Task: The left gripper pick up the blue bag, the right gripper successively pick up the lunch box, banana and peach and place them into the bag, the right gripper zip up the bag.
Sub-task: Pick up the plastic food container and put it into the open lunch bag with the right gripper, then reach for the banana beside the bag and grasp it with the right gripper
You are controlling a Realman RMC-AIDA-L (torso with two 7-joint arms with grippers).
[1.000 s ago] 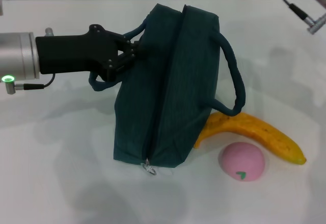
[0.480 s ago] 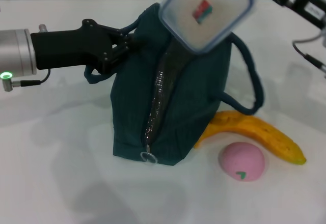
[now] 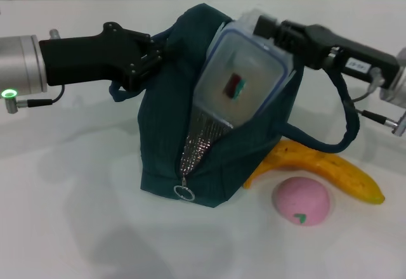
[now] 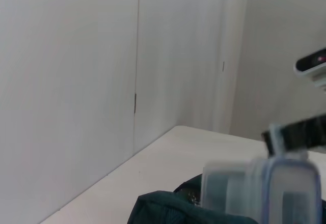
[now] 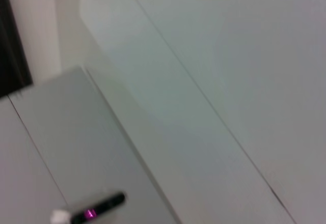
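The blue bag (image 3: 209, 133) stood on the white table (image 3: 76, 215) with its central zipper parted along the top, silver foil lining (image 3: 202, 141) showing in the opening and the metal ring pull (image 3: 184, 192) hanging at the near end; the left gripper (image 3: 152, 54) reached in from the left side and was clamped on the bag's left rope handle (image 3: 120, 95) at the upper edge, fingers closed narrowly around it; the silver wrist (image 3: 19, 70) behind it showed a green light.

The right gripper (image 3: 269, 28) came in from the upper right, carrying a white label on its black body; it was closed on the far end of the lunch box (image 3: 244, 76), which was tilted steeply, its lower end sunk into the bag's mouth against the foil lining and its upper end protruding above the bag; the small red-and-green sticker on the lid faced the head camera.

The banana (image 3: 323, 168) lay on the table just right of the bag, its inner end touching the bag's base and passing beneath the right handle (image 3: 346, 114); the peach (image 3: 301, 201) sat just in front of the banana, near it, apart from the bag.

The left wrist view showed the bag's rim (image 4: 163, 208) and the box (image 4: 265, 191) at close range before pale wall panels; the right wrist view showed mostly pale walls.
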